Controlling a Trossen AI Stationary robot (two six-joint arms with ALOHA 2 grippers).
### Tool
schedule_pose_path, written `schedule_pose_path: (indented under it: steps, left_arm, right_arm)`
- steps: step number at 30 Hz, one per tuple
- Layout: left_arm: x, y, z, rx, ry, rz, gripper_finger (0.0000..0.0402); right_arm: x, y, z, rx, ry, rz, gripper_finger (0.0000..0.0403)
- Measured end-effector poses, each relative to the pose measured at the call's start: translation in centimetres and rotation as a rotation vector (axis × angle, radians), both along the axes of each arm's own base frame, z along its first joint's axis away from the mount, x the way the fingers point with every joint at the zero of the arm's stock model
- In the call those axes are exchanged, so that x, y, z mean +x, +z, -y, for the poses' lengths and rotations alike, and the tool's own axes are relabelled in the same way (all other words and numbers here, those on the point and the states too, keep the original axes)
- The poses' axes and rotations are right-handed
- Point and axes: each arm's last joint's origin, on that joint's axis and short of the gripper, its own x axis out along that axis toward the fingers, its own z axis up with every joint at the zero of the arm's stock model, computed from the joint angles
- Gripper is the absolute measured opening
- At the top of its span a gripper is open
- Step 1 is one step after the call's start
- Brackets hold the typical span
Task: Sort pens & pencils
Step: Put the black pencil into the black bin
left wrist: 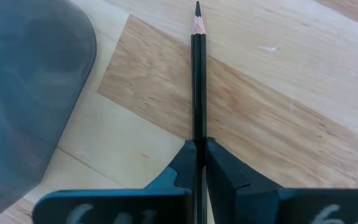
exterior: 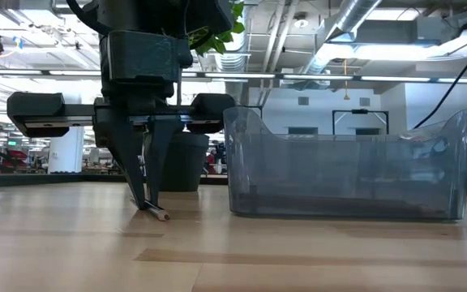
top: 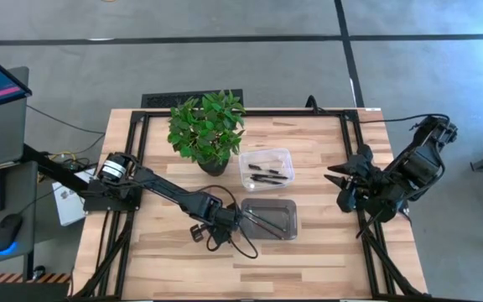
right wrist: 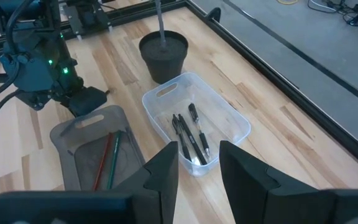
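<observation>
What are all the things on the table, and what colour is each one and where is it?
Clear bin: one, see-through, middle of the table beside the plant.
Pens: three, black, lying in the clear bin.
Grey bin: one, smoky grey, just in front of the clear bin.
Pencils: at least two, one red and one green, lying in the grey bin.
Black pencil: one, sharpened, its tip on the wood next to the grey bin.
Potted plant: one, green leaves in a dark pot, back middle of the table.
Table: one, light wood.
Left gripper: fingers shut on the black pencil, beside the grey bin.
Right gripper: fingers apart, empty, waiting at the table's right edge.
</observation>
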Motion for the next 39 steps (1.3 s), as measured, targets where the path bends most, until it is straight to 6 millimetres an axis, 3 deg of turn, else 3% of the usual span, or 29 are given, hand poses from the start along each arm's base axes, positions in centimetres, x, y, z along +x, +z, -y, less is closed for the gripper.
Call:
schedule_pose_path:
  steps: [8, 22, 26, 31, 39]
  left_arm:
    - [0.0, 0.4, 0.0, -0.014, 0.050, 0.003, 0.0004]
    - [-1.2, 3.5, 0.6, -0.018, 0.205, 0.049, 0.0004]
    - [-1.0, 5.7, 0.9, -0.007, 0.234, 0.113, 0.0004]
    - [-0.5, 10.1, 1.1, -0.037, 0.255, 0.239, 0.0004]
    - [1.4, 16.3, -0.5, -0.172, 0.371, 0.397, 0.0004]
  right_arm:
    - [0.0, 0.0, 0.0, 0.000, 0.000, 0.000, 0.0137]
    - [0.1, 0.1, -0.1, 0.012, 0.000, 0.011, 0.0137]
    - [0.1, 0.1, -0.1, 0.017, 0.000, 0.015, 0.0139]
    - [0.1, 0.1, -0.1, 0.026, -0.004, 0.018, 0.0137]
    - [0.2, 0.1, -0.2, 0.035, -0.003, 0.026, 0.0137]
